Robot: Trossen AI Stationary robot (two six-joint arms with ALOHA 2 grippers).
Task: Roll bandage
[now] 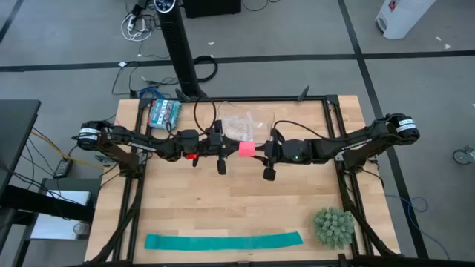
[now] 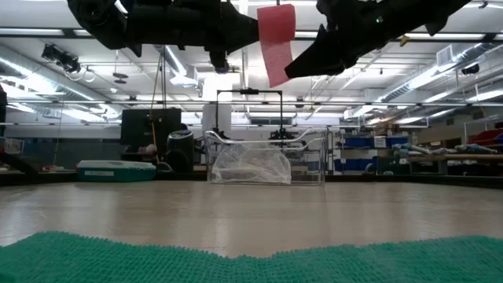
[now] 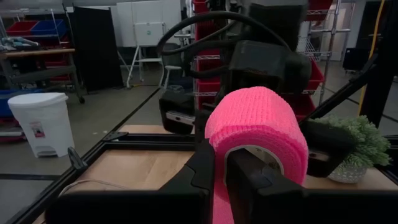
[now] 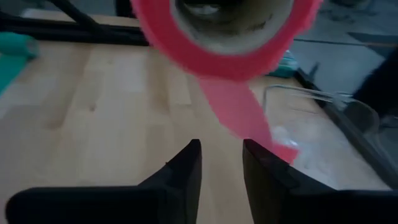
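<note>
The pink-red bandage (image 1: pixel 246 148) is a hollow roll held high over the table's middle, between my two grippers. In the low view a loose tail (image 2: pixel 277 59) hangs from it. My left gripper (image 3: pixel 221 168) comes from the table's left and is shut on the roll (image 3: pixel 258 134). My right gripper (image 4: pixel 221 155) comes from the table's right. It stands just short of the roll (image 4: pixel 224 37), its fingers a little apart and empty. The tail (image 4: pixel 239 112) hangs beyond them. My left gripper pinches the roll's wall (image 3: pixel 217 149) on the side nearest it, one finger (image 3: pixel 249 177) inside the hollow and one finger (image 3: pixel 199 165) outside. The fingers come in level from the table's left. The roll is lifted clear of the table and its tail hangs slack below.
A teal-green strip (image 1: pixel 223 241) lies flat along the near edge and fills the low view's foreground (image 2: pixel 236 255). A green spiky ball (image 1: pixel 332 226) sits at the near right. A clear plastic bag (image 1: pixel 241 124) and a teal box (image 1: pixel 165 111) lie at the far side.
</note>
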